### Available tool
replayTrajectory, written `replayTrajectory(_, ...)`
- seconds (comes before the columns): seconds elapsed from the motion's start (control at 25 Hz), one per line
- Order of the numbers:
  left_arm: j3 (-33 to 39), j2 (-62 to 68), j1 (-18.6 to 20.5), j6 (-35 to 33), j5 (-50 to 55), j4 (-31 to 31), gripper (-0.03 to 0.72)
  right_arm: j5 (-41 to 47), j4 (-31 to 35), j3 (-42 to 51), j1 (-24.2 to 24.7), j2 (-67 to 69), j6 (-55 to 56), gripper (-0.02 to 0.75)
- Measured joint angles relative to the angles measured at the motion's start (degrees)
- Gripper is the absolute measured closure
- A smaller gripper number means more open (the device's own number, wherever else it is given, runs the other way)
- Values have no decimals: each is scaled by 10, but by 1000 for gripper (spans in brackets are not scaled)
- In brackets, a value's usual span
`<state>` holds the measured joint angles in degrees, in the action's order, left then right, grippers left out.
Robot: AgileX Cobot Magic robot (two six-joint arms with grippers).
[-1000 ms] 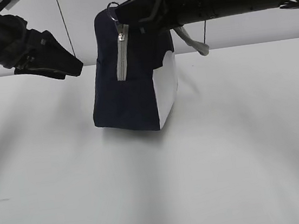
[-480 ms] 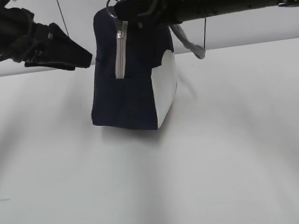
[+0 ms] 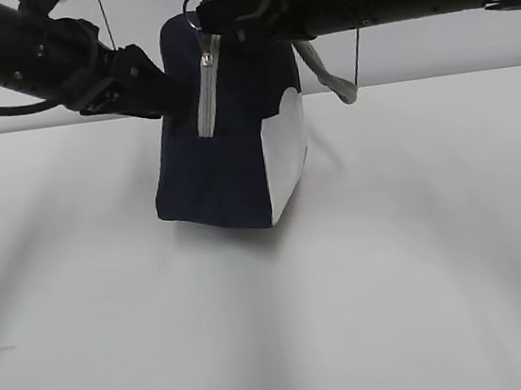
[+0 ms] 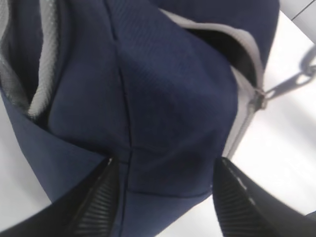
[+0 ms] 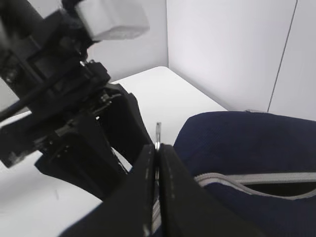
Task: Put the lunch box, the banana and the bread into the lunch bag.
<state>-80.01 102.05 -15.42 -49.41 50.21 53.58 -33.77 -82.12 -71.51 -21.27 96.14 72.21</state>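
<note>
We see our right gripper (image 5: 157, 148) clamped on the ring zipper pull (image 3: 192, 5) at the lunch bag's (image 3: 218, 162) 12 o'clock; our left gripper (image 4: 165, 197) straddles its corner, jaws apart

No readable text, labels, brand names, numbers or signs appear on anything in any of the three views.

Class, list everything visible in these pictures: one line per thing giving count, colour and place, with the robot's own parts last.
lunch bag: one, navy with a white end panel, standing mid-table.
zipper: one, grey, down the bag's front, partly open at the top.
ring pull: one, metal, at the bag's top.
strap handle: grey, hanging behind the bag.
table: one, white.
left tool: one, black, open around the bag's corner.
right tool: one, black, shut on the ring pull.
</note>
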Motion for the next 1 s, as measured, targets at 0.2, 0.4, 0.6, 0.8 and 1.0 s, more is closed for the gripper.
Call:
replayTrajectory(0.2,0,30,-1,-3,-15,13,255,-2,-1,0,0,0,3,732)
replayTrajectory(0.4,0,42,-24,-18,-41,20,332,-2,-4,0,0,0,3,732)
replayTrajectory(0.6,0,42,-32,-20,-43,17,648,-1,-6,0,0,0,3,732)
replayTrajectory(0.8,0,42,-32,-22,-38,16,702,7,-6,0,0,0,3,732)
replayTrajectory(1.0,0,42,-32,-15,-31,3,705,23,-1,0,0,0,3,732)
